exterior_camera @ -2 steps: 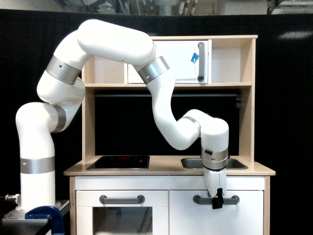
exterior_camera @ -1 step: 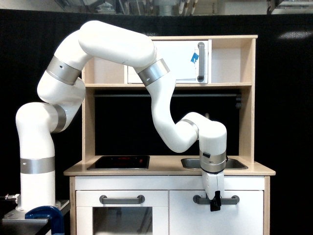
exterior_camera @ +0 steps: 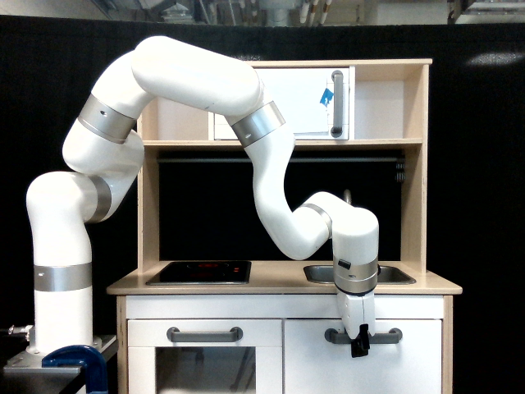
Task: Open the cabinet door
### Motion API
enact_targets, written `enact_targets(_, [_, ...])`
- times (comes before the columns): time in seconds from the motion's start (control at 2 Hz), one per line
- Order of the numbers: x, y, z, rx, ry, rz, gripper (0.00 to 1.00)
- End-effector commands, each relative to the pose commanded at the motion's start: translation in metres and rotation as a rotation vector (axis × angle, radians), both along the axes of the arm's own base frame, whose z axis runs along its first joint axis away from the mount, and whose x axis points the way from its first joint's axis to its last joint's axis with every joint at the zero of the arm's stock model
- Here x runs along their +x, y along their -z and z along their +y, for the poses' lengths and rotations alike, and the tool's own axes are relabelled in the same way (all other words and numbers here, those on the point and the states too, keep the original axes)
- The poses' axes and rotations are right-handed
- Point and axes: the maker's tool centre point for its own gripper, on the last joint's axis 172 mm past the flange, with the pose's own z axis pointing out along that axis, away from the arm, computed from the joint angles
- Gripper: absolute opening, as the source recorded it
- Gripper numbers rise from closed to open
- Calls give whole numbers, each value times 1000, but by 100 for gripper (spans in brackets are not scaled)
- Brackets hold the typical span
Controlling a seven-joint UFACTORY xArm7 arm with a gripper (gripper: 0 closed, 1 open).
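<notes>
- Since 1 second ago, the tool (exterior_camera: 358, 348) has stayed almost in place at the grey handle (exterior_camera: 385, 335).
- Left of the tool sits the windowed oven door (exterior_camera: 203, 357).
- Behind the tool is the cabinet door (exterior_camera: 410, 361), closed, under the surface (exterior_camera: 279, 286).
- Whether the tool's black fingers grip the handle, I cannot tell.

Arm (exterior_camera: 271, 189) arches over, wrist vertical; gripper (exterior_camera: 358, 346) points down (jaws' state unclear)
</notes>
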Motion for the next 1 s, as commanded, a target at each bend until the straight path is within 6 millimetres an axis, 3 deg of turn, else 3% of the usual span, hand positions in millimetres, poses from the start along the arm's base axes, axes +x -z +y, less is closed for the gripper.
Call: enact_targets(1.0, [1, -9, -4, 0, 0, 0, 0])
